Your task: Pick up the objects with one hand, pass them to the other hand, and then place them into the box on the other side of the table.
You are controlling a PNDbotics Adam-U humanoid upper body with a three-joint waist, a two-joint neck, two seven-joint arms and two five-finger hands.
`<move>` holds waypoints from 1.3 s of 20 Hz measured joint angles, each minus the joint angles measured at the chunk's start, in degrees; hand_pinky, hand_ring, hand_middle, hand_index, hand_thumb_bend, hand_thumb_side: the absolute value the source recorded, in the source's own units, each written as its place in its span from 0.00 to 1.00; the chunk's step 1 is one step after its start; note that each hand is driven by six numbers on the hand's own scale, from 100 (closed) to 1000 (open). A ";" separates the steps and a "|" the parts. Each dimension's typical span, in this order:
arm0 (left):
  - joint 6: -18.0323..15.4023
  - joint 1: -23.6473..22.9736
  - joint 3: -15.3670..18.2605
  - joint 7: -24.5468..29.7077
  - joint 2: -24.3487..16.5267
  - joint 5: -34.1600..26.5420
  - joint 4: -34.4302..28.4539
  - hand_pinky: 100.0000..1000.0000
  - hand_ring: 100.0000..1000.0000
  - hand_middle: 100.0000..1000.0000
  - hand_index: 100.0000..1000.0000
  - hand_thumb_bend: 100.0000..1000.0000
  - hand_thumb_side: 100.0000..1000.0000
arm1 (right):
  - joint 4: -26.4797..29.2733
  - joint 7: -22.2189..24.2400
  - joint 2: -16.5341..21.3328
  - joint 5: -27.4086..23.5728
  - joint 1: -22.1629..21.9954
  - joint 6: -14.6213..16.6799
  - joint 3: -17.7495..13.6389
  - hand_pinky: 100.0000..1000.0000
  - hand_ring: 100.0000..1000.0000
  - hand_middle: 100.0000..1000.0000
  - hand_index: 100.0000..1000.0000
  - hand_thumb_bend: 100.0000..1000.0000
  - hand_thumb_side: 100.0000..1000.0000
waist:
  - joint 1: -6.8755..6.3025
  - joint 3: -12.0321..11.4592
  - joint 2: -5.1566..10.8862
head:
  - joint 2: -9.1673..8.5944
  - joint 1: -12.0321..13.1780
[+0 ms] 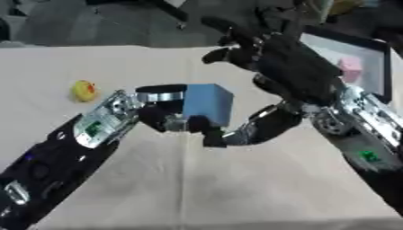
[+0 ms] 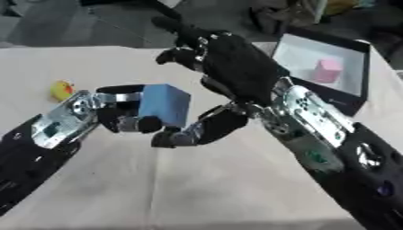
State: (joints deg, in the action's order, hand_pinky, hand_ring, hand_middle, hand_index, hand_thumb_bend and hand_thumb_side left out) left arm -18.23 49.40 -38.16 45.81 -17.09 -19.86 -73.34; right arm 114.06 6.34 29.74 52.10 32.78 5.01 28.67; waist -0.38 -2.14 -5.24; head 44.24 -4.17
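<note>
- Beige-covered desk (image 1: pixel 204 188) filling most of both views, tilted a little in frame.
- Dark-rimmed box (image 2: pixel 358 96) at the far right of the desk, white inside, with a pink block (image 2: pixel 327 70) already lying in it.
- Right hand (image 2: pixel 236 72) reaching in from the right, fingers spread and relaxed above the cube, thumb (image 2: pixel 193 130) extended below it; open, nothing gripped yet (contact of the thumb with the cube not clear).
- Left hand (image 1: pixel 169 114) raised over mid-desk, curled around the blue cube (image 1: pixel 208 104), holding it from the left side and at its lower edge.
- Blue cube held off the desk between the two hands, roughly level with the open palm of the right hand; sides about equal, so no real long axis; one flat face turned toward the camera, one vertical edge turned toward the right hand.
- Small yellow toy (image 1: pixel 83 90), seemingly a duck, resting on the desk to the far left, well apart from both hands.
- Step in hand, judging by the pose: the handover. Best done by closing the right fingers and thumb on two opposite flat faces rather than on the edge, away from the spots the left hand covers, and releasing the left grasp only once the right one has closed. Risk otherwise: cube twisting or dropping to the desk.
</note>
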 measured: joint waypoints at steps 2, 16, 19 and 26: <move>0.19 0.01 0.00 0.19 0.00 -0.37 -0.14 0.60 0.48 0.32 0.57 0.00 0.74 | 0.00 0.15 -0.22 0.00 -0.01 -0.06 0.01 0.54 0.76 1.00 0.76 0.62 0.89 | 0.00 -0.01 0.00 | 0.00 0.01; 1.69 0.21 0.37 1.70 -0.01 -2.40 -1.79 0.60 0.48 0.32 0.57 0.00 0.72 | 0.02 1.93 -0.29 0.15 -0.01 0.20 0.18 0.57 0.76 1.00 0.76 0.41 0.89 | -0.08 -0.01 0.00 | 0.00 0.00; 1.97 0.33 0.74 1.98 -0.03 -2.85 -1.80 0.60 0.48 0.32 0.57 0.00 0.72 | 0.37 2.48 -0.40 0.34 -0.01 0.52 0.50 0.60 0.76 1.00 0.76 0.28 0.85 | -0.09 -0.02 0.00 | 0.00 -0.01; 2.66 0.40 1.09 2.67 -0.12 -3.48 -1.81 0.60 0.48 0.32 0.57 0.00 0.71 | 1.03 4.06 -0.77 1.17 0.01 1.16 0.68 0.65 0.76 1.00 0.74 0.05 0.79 | -0.09 -0.03 0.00 | 0.00 -0.02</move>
State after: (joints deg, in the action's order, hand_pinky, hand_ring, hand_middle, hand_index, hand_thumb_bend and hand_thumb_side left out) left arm -15.57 49.80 -37.08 48.48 -17.21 -23.34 -75.16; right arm 115.09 10.40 28.97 53.26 32.79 6.18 29.35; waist -0.47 -2.17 -5.24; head 44.24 -4.19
